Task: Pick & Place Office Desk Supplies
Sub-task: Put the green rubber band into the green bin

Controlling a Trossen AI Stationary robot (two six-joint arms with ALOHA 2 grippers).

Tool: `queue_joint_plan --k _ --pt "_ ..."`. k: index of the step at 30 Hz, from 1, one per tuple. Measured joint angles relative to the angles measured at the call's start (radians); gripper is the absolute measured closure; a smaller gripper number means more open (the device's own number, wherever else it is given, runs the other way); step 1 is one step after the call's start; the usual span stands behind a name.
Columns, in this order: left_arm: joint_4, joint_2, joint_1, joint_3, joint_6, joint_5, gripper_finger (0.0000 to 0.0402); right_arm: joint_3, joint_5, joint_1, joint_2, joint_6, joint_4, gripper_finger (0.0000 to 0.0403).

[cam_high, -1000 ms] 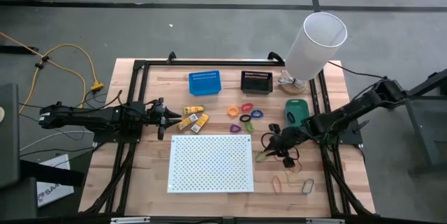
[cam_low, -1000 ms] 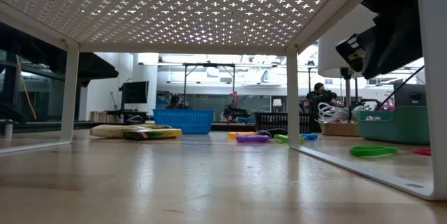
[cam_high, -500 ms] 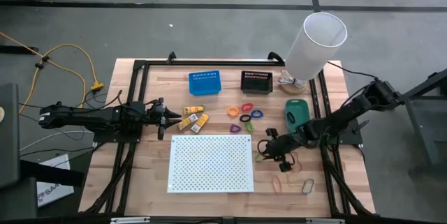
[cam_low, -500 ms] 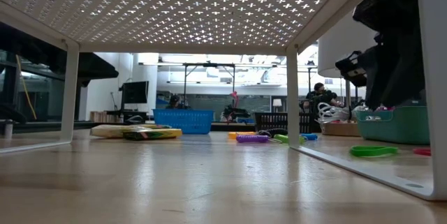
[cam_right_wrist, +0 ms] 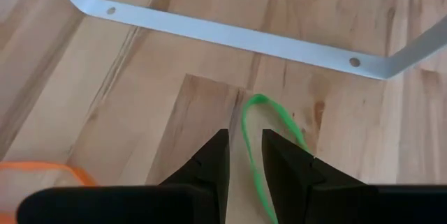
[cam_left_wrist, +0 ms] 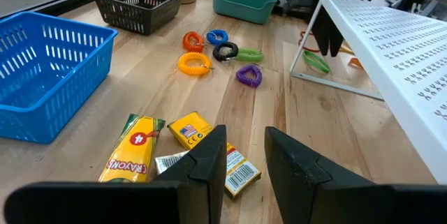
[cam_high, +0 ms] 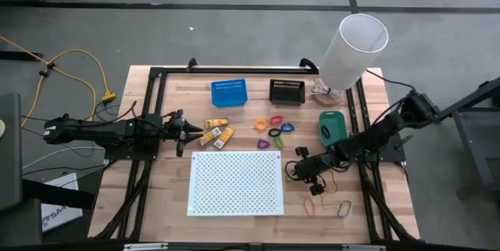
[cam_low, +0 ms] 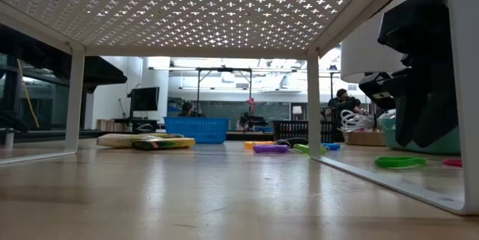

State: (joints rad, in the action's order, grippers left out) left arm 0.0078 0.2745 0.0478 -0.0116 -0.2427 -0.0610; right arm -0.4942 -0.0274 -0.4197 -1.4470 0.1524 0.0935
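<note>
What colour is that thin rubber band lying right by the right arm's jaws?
Green, clearest in the right wrist view.

We count three yellow-orange packets (cam_high: 216, 132) lying together and three small bins: one blue (cam_high: 229, 92), one black (cam_high: 287, 91) and one green (cam_high: 331, 126). Among the plastic loops (cam_high: 274, 127) we make out about six in the cluster in the high view, though their overlap keeps us from an exact figure. We also see one white perforated board (cam_high: 236, 182), one white cylinder (cam_high: 353, 50) and a few thin rubber bands (cam_high: 326, 202), about five.
</note>
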Motion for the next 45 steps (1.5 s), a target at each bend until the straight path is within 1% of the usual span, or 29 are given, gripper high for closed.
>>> queue_joint_plan --k 10,24,34,45 --pt "0.000 0.000 0.000 0.000 0.000 0.000 0.0307 0.000 -0.071 -0.022 -0.002 0.000 -0.014 0.0330" --pt "0.000 0.000 0.000 0.000 0.000 0.000 0.0306 0.000 -0.073 -0.022 -0.002 0.004 -0.015 0.0330" --pt "0.000 0.000 0.000 0.000 0.000 0.000 0.0306 0.000 -0.050 -0.026 -0.063 0.038 0.012 0.0330" --pt "0.000 0.000 0.000 0.000 0.000 0.000 0.0307 0.000 -0.052 -0.026 -0.066 0.035 0.011 0.0330"
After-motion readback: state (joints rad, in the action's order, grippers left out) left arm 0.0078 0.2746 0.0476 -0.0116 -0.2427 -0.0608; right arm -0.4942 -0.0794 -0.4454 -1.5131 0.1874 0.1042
